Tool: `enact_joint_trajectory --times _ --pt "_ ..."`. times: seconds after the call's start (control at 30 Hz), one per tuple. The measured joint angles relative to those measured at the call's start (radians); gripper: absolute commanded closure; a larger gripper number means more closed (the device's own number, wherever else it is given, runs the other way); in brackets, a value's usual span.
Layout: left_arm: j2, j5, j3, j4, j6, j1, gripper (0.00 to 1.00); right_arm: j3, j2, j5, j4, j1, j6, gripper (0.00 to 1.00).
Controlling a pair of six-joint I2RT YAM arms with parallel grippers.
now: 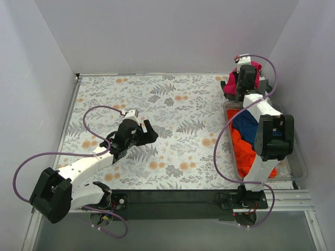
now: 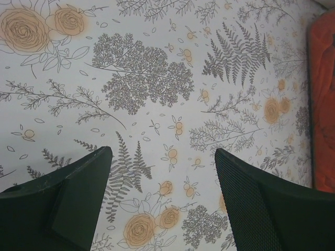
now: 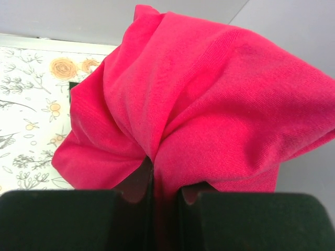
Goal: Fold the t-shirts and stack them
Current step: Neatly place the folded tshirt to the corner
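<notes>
Pink t-shirt [image 3: 209, 94] in right pincer [image 3: 166, 194]; orange tee [image 1: 246, 152], navy tee [image 1: 244, 126] nearby

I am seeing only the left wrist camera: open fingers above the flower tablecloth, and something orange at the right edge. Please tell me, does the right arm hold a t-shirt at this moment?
Observer: Yes. The right gripper is shut on the magenta-pink t-shirt, with a fold pinched between its fingers.
Operator: Where on the table is this?
Observer: Near the far right corner of the table, by the far end of a clear bin.
Operator: And the orange thing that I see?
Observer: It is the orange t-shirt, crumpled in that bin, with the navy t-shirt beside it on the far side.
</notes>
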Motion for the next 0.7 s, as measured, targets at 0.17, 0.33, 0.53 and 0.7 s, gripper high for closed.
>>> enact_joint_trajectory --times 0.17,0.33,0.53,0.7 --pt "0.000 0.000 -0.013 -0.006 -0.002 0.000 0.27 -0.052 0.000 0.056 0.096 0.008 -0.039 0.99" --pt "0.000 0.000 -0.019 -0.006 -0.005 0.000 0.27 -0.085 0.003 0.135 0.222 0.023 -0.120 0.99" --pt "0.001 0.000 -0.023 -0.007 -0.005 0.000 0.27 -0.103 0.011 0.186 0.336 0.033 -0.192 0.99" --pt "0.013 0.000 -0.023 -0.006 -0.006 0.000 0.26 -0.108 0.014 0.202 0.378 0.033 -0.213 0.99"
